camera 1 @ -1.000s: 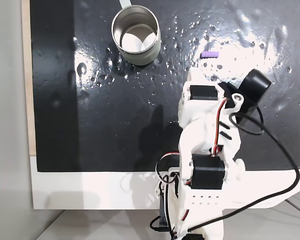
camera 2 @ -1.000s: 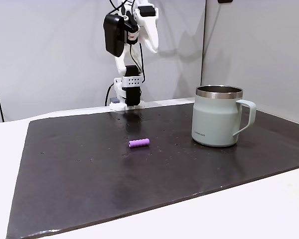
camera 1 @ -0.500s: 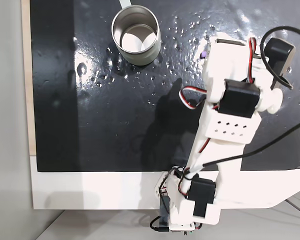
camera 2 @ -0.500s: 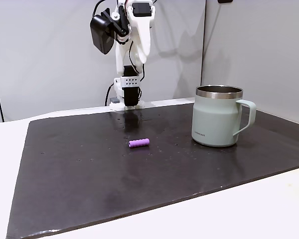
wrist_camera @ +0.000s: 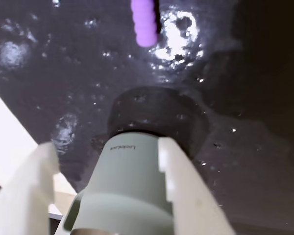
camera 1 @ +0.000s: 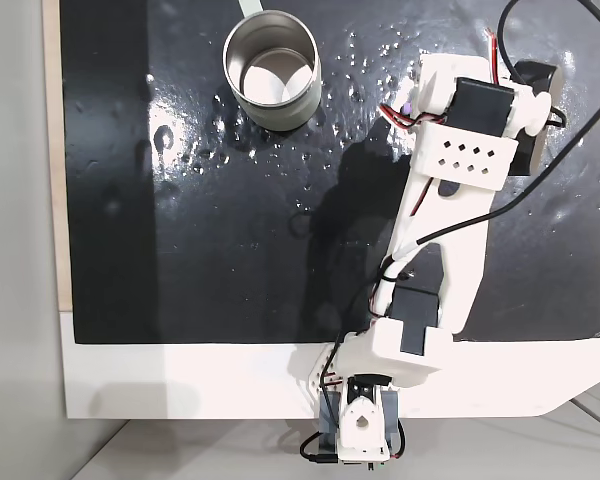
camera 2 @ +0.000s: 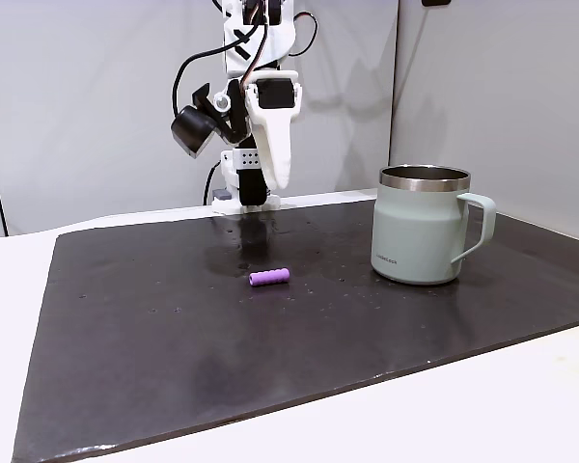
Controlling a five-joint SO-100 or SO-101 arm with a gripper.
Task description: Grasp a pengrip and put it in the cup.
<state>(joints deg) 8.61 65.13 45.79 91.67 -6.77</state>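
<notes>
Fixed view: arm (camera 2: 256, 125) bent downward; fingers (wrist_camera: 183, 186) apart above pengrip (camera 2: 269, 277)

Small, illegible print low on the cup (camera 2: 420, 236) wall.

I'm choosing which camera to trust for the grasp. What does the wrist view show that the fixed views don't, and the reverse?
The wrist view adds a close look at the ribs of the small light-purple soft tube. It also shows the open white pincer, whose fingers frame the pale-green cup with a steel rim. The fixed views add the cup's full handle, its pale inside, and the whole white arm. Shared: the tube, the cup and the black mat, with the tube lying apart from the cup.
</notes>
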